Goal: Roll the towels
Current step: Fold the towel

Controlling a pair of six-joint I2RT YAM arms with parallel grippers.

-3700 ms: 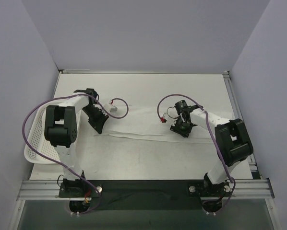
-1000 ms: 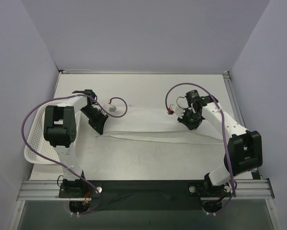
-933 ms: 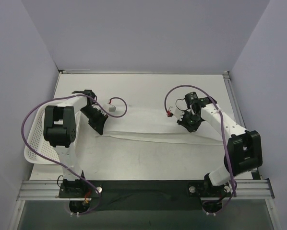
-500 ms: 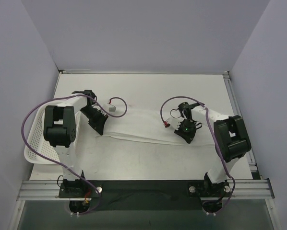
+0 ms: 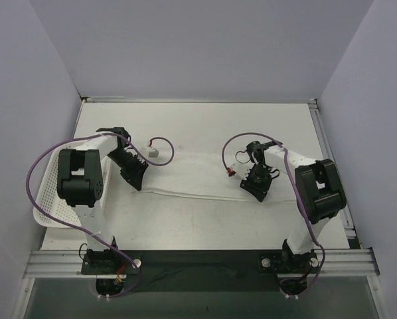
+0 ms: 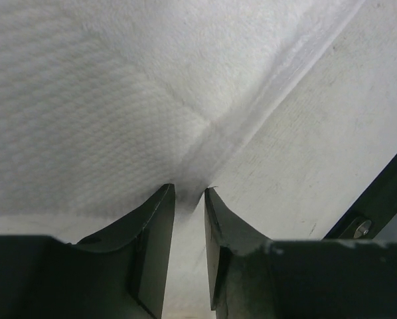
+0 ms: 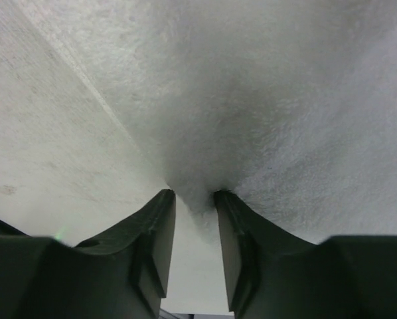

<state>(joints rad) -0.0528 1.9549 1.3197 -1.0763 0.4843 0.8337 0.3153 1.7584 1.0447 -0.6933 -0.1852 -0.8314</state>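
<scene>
One of the towels [image 5: 198,176] lies flat as a long white strip across the middle of the table. My left gripper [image 5: 137,178] stands on its left end, fingers pointing down. In the left wrist view the jaws [image 6: 190,193] are a narrow gap apart, with the towel's hem [image 6: 251,100] running to the tips. My right gripper [image 5: 258,189] is at the towel's near right edge. In the right wrist view its jaws [image 7: 195,196] are slightly apart, and a soft bulge of towel [image 7: 285,100] sits between the tips.
A white perforated basket [image 5: 49,193] hangs over the table's left edge, beside the left arm. Purple cables [image 5: 162,143] loop from both wrists above the towel. Bare table top [image 5: 205,222] lies between the towel and the arm bases.
The right gripper has come from farther back toward the near edge of the towel, drawing the cloth with it. The left jaws have parted a little. The left gripper barely shifted.
</scene>
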